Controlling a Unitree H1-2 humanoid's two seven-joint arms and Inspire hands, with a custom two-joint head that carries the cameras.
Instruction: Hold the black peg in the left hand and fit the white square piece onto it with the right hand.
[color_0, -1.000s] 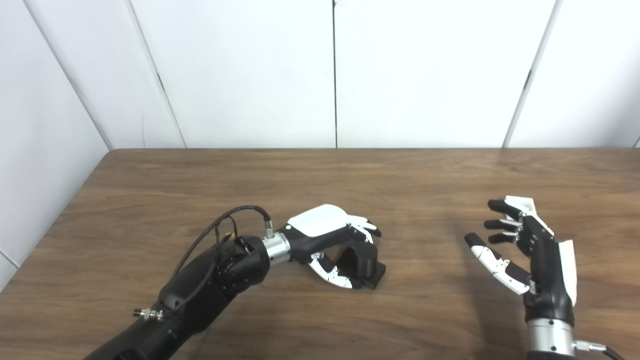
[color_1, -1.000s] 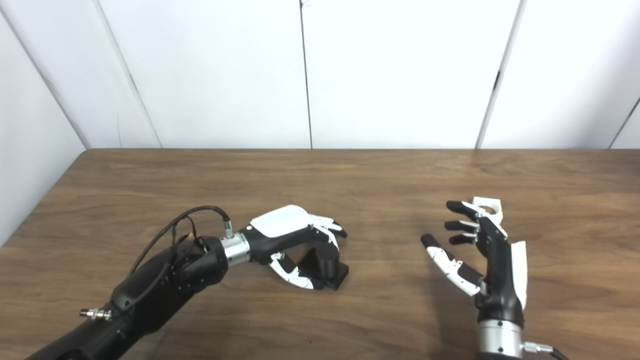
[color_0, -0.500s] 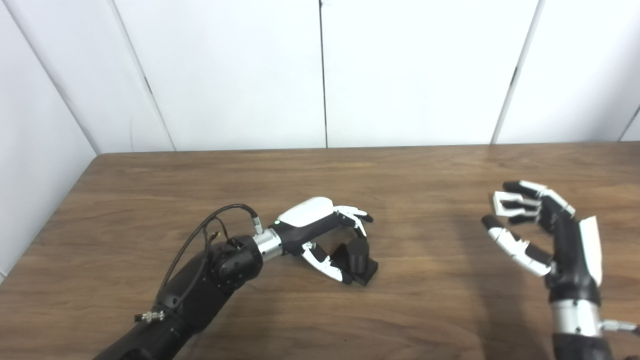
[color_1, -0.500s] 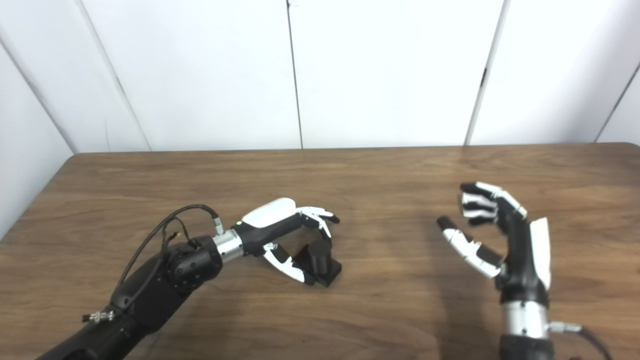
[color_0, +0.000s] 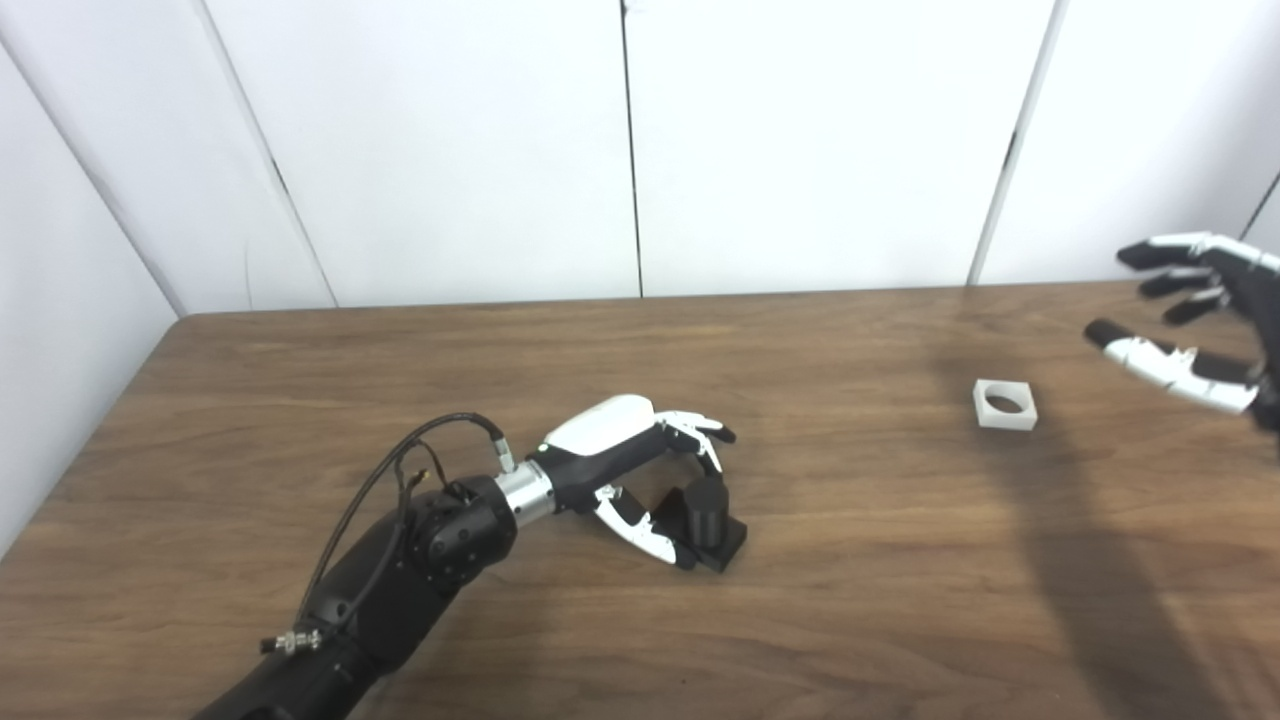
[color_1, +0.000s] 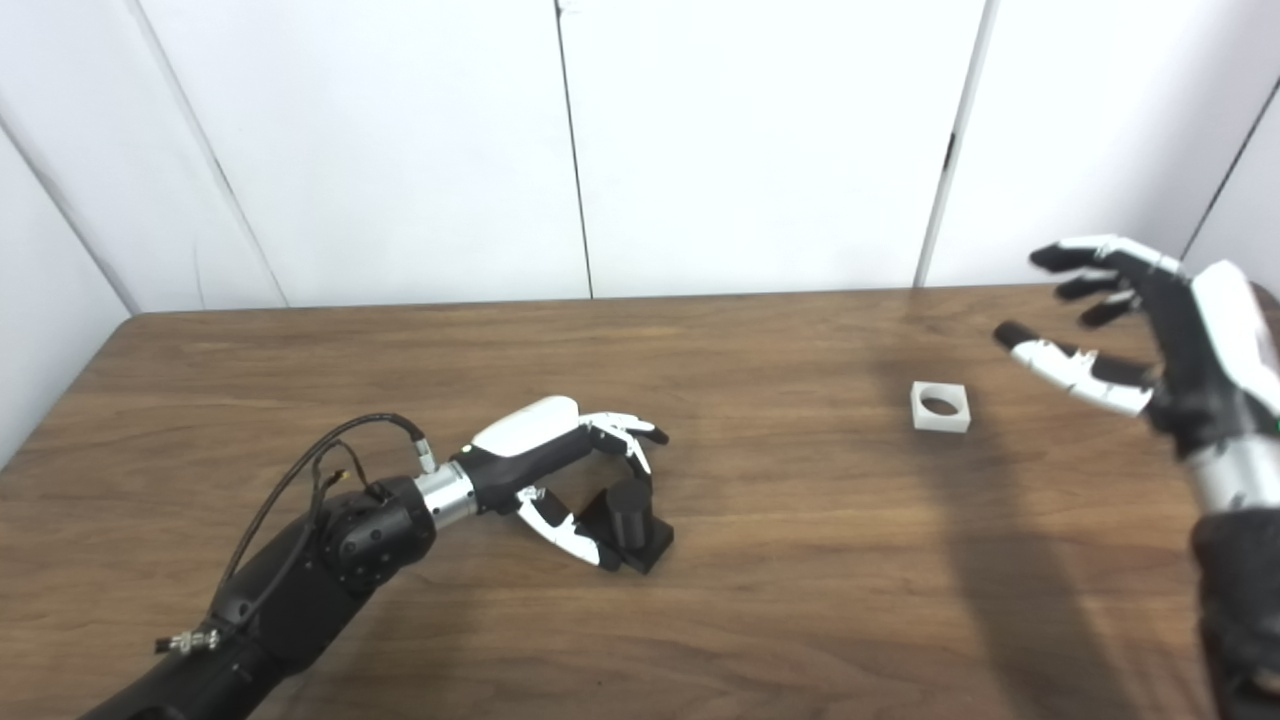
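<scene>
The black peg (color_0: 706, 508), a short cylinder on a square base, stands on the wooden table (color_0: 860, 600) near the middle. My left hand (color_0: 640, 455) is curled around it, fingers over its top and far side and thumb against the front of its base. The white square piece (color_0: 1005, 404), with a round hole, lies flat on the table at the right. My right hand (color_1: 1150, 320) hangs open in the air to the right of that piece and above it, fingers spread, touching nothing.
White wall panels (color_0: 800, 140) stand behind the table's far edge. The table's left edge (color_0: 90, 450) runs close to the side wall. Bare wood lies between the peg and the white piece.
My right hand has risen and swung right, away from the white piece, which now lies uncovered. The camera has shifted. My left hand stays around the peg.
</scene>
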